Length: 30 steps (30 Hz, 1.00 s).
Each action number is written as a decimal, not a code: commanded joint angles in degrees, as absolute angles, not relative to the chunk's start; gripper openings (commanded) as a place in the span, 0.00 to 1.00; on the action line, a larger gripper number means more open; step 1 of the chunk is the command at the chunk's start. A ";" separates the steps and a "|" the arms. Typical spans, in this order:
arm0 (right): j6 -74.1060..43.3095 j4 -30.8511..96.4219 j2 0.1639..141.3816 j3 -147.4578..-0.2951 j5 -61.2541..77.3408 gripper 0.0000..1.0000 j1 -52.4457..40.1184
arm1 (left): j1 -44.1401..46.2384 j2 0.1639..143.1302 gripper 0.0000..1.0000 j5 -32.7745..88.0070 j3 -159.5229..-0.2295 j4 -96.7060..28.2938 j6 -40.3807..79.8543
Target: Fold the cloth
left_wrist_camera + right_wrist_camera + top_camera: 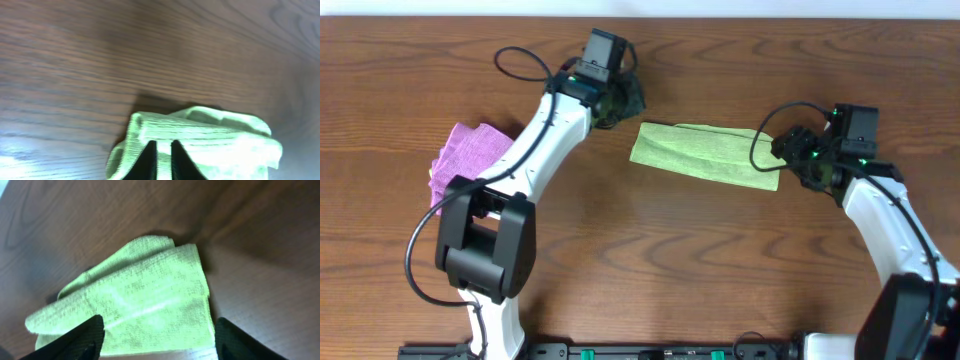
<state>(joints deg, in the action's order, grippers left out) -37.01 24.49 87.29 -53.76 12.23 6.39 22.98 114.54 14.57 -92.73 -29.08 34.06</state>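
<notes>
L claw: fingers nearly pressed together, only a thin slit btwn them. Nothing seen pinched. Tips hang over one end of the green cloth.
L claw, overhead: just off that same end of green cloth, on the side away from robot base. Contact w/ cloth can't be told.
R claw: spread wide, one finger at each side of its wrist view, green cloth's full width showing btwn them. Holds nothing.
R claw, overhead: at opp. end of green cloth, by its corner. Touching or just above, can't tell.
Green cloth: flat on table, btwn the two claws. Long narrow strip, already doubled over; layered edges show in both wrist views. End under L claw is rumpled w/ a rounded lip. End under R claw lies flatter, upper layer stopping a bit short of lower one.
L arm: white links, black wrist, runs in toward green cloth's end. Black cable loops above it.
R arm: white link, curves in to green cloth's other end. Green LEDs lit on robot base.
Pink cloth: bunched heap, well apart from green cloth, beyond L arm. One edge hidden under that arm.
Table: brown wood grain, under green cloth on all sides.
</notes>
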 commanded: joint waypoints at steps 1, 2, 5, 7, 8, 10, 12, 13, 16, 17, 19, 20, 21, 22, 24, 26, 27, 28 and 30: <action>-39.72 26.96 84.75 -54.76 13.93 0.74 5.39 | 25.19 113.78 0.06 13.34 -93.60 -28.01 32.12; -40.58 28.01 84.51 -54.76 15.14 0.75 5.39 | 25.76 113.95 0.06 12.60 -93.60 -27.59 32.12; -44.75 31.46 84.38 -54.76 19.38 0.78 5.39 | 26.79 114.65 0.06 11.79 -93.60 -26.81 32.14; -46.96 33.80 84.38 -54.74 20.56 0.80 5.37 | 27.16 115.57 0.06 11.57 -93.60 -26.70 32.14; -46.96 34.65 84.38 -54.74 20.84 0.81 5.39 | 27.24 116.22 0.06 11.55 -93.60 -26.74 32.10; -46.92 35.57 84.38 -54.74 20.82 0.81 5.39 | 27.31 117.80 0.06 11.62 -93.60 -26.72 32.14; -46.22 35.59 84.38 -54.74 20.58 0.81 5.39 | 27.35 119.24 0.06 11.77 -93.60 -26.72 32.14; -46.22 35.62 84.38 -54.74 19.84 0.81 5.39 | 27.38 120.16 0.06 12.14 -93.60 -26.72 32.14; -46.22 35.59 84.38 -54.68 18.17 0.82 5.39 | 27.42 122.63 0.06 13.15 -93.60 -26.65 32.14; -46.22 35.62 84.38 -54.59 17.80 0.83 5.39 | 27.44 123.33 0.06 13.17 -93.60 -26.59 32.14; -46.17 35.66 84.40 -54.50 17.10 0.83 5.39 | 27.49 124.51 0.06 13.52 -93.60 -26.41 32.18; -46.22 35.64 84.42 -54.41 16.40 0.83 5.39 | 27.46 125.32 0.06 13.61 -93.60 -26.30 32.36; -46.22 35.64 84.44 -54.28 15.97 0.83 5.39 | 27.49 125.78 0.06 13.56 -93.60 -26.28 32.38; -46.22 35.62 84.44 -54.02 15.49 0.83 5.39 | 27.49 126.06 0.06 13.56 -93.60 -26.17 32.38; -46.24 35.57 84.47 -53.10 14.76 0.83 5.39 | 27.49 126.34 0.06 13.47 -93.60 -25.96 32.36; -46.33 34.76 84.55 -51.27 14.81 0.82 5.39 | 27.53 126.69 0.06 13.13 -93.60 -25.58 32.38; -46.92 34.17 84.55 -49.91 14.81 0.84 5.39 | 27.53 126.98 0.06 13.13 -93.60 -25.63 32.38; -47.20 33.58 84.55 -48.80 14.81 0.84 5.39 | 27.57 127.24 0.06 13.13 -93.60 -25.82 32.42; -47.64 31.75 84.55 -46.19 14.85 0.84 5.39 | 27.59 128.01 0.06 13.15 -93.60 -26.61 32.88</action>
